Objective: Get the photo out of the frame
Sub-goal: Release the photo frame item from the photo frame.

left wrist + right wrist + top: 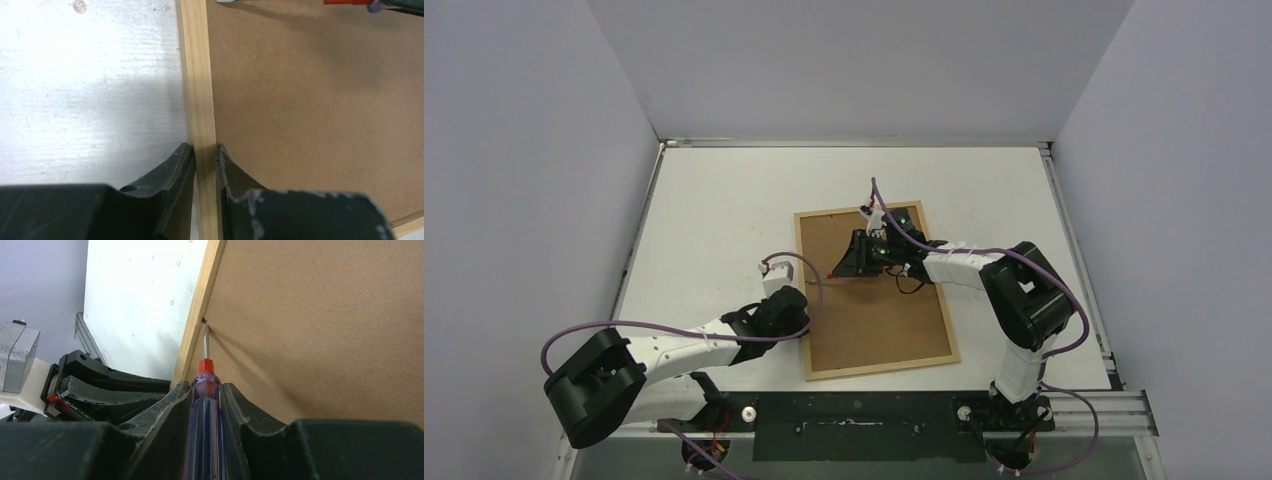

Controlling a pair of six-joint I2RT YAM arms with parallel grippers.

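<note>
Over on the left, the left pincer (pixel 205 150) straddles the frame (pixel 880 366) on its left rail, toward the near corner. One finger sits outside on the bench (pixel 714 220), the other inside on the backing (pixel 884 320), and they pinch that thin wood between them. That looks like a steadying hold.

The frame lies face down around mid-bench, a touch toward the near edge, brown backing up. The photo is hidden underneath, so nothing is out yet.

Moving right, the screwdriver (pixel 204 405) stretches across the backing, its tip right at a small dark tab (pixel 204 320) where the backing meets the left rail. The right pincer (pixel 206 386) is clamped on the blue handle, just behind the red collar.

So the step in hand, I'd say, is undoing the retaining tabs, an early stage of the job. The next move calls for a gentle lever or sideways push to turn that tab off the backing. The left hold must keep the frame from sliding, and the blade must not skate across the fibreboard. I can't make out any other tabs around the rails.
</note>
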